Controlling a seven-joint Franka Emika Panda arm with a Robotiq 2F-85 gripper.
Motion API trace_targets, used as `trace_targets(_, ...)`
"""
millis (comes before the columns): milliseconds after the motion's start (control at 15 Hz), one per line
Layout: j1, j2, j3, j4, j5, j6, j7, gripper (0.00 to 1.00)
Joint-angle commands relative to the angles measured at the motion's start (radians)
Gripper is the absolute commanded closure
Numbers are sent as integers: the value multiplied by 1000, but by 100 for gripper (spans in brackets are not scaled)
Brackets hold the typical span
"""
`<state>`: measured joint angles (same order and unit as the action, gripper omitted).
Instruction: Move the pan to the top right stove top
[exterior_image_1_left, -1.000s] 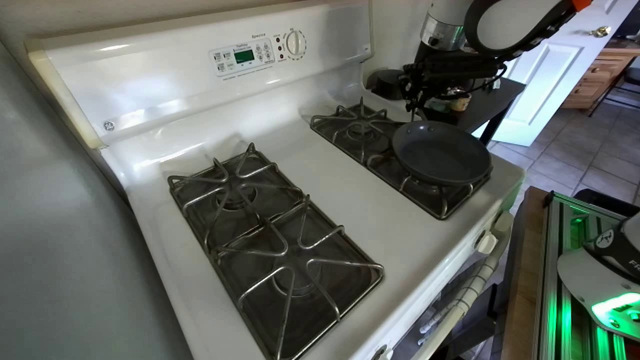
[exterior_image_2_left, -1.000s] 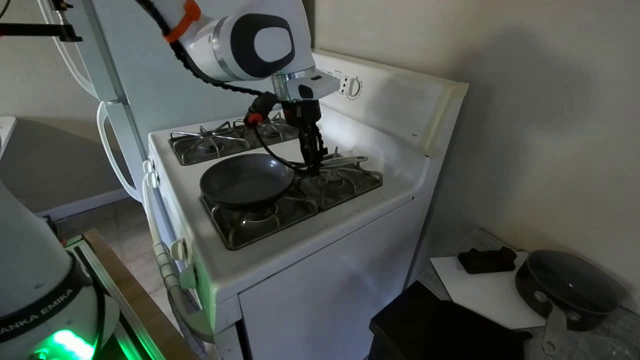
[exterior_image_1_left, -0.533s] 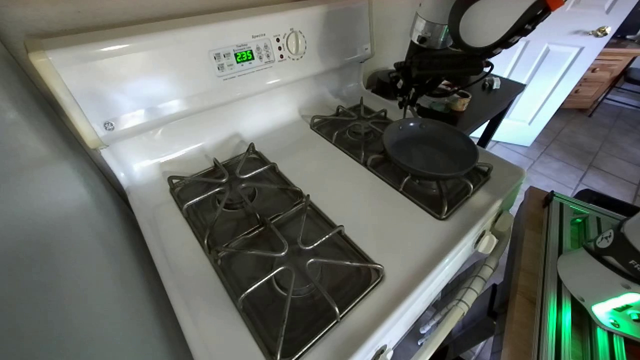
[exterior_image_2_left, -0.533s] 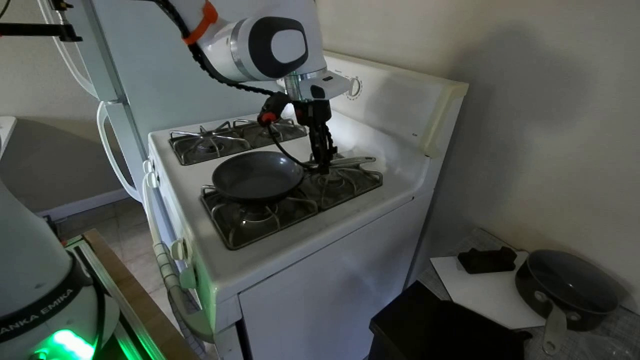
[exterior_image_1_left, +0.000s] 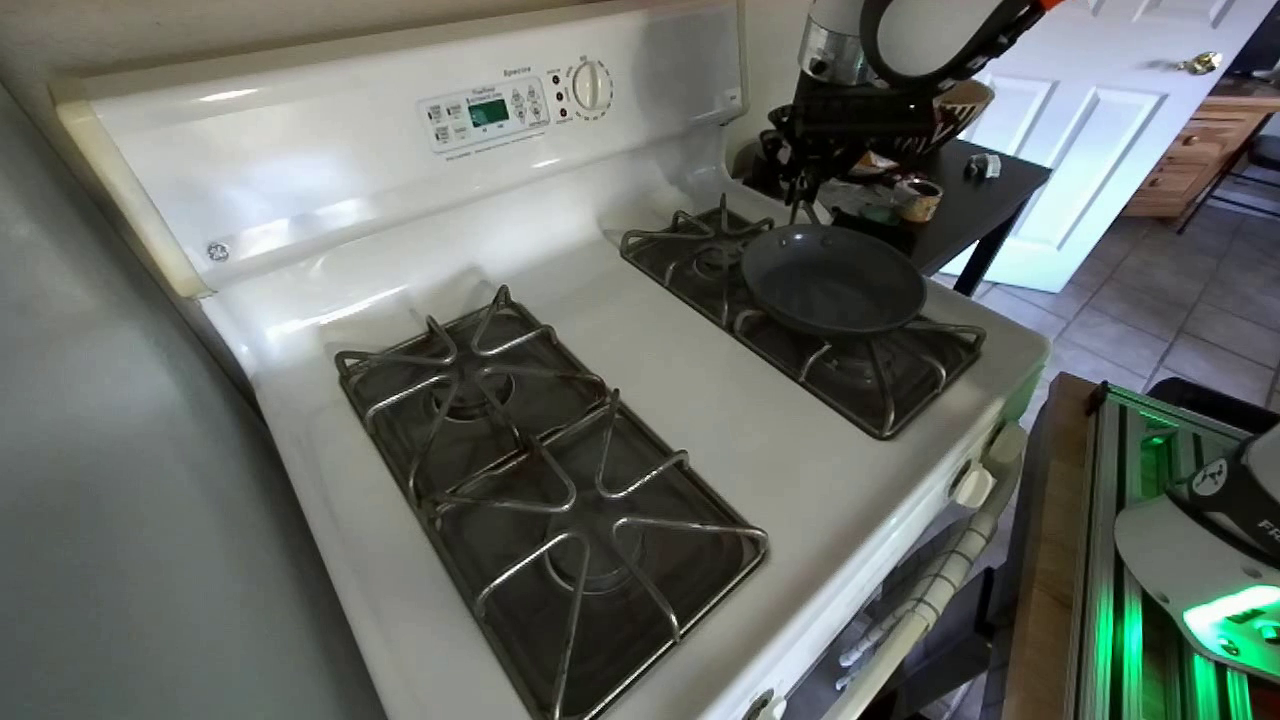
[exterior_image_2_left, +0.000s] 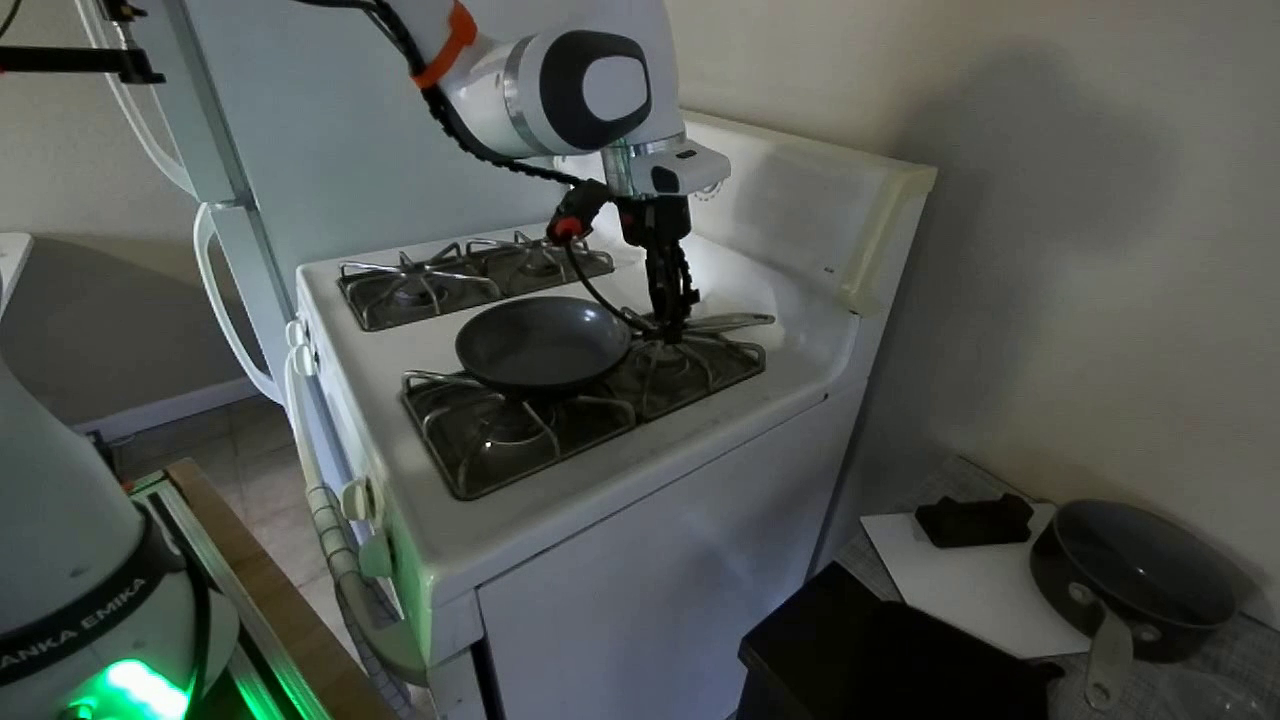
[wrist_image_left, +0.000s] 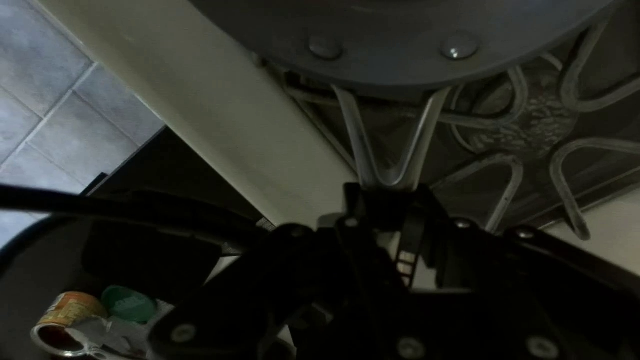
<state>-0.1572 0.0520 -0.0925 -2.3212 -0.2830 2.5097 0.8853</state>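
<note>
The shallow dark pan (exterior_image_1_left: 835, 285) shows in both exterior views (exterior_image_2_left: 543, 345). It spans the middle of the right grate, over the rear part of the front burner, and appears to be slightly above the bars. My gripper (exterior_image_2_left: 672, 328) is shut on the pan's metal handle, whose end sticks out toward the control panel. In the wrist view my gripper (wrist_image_left: 387, 202) grips the handle just behind its forked part, and the pan (wrist_image_left: 390, 30) fills the top. The top right stove top (exterior_image_1_left: 712, 262) is partly under the handle and gripper; it also shows in an exterior view (exterior_image_2_left: 665, 368).
The left grate (exterior_image_1_left: 470, 390) lies across the white stove surface. The control panel (exterior_image_1_left: 490, 110) rises behind. A dark saucepan (exterior_image_2_left: 1130, 585) and a black box (exterior_image_2_left: 890, 650) stand beside the stove. A cable (exterior_image_2_left: 595, 290) hangs near the gripper.
My gripper and the pan have moved together toward the control panel. The pan has left the front end of the right grate, showing more of the front burner. The grip on the handle is unchanged.
</note>
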Motion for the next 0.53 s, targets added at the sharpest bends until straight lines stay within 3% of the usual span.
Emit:
trace_targets(0,25,45,-23,77,36,-18,62,95)
trace_targets(467,52,127,-52,170,39,-12,101,95)
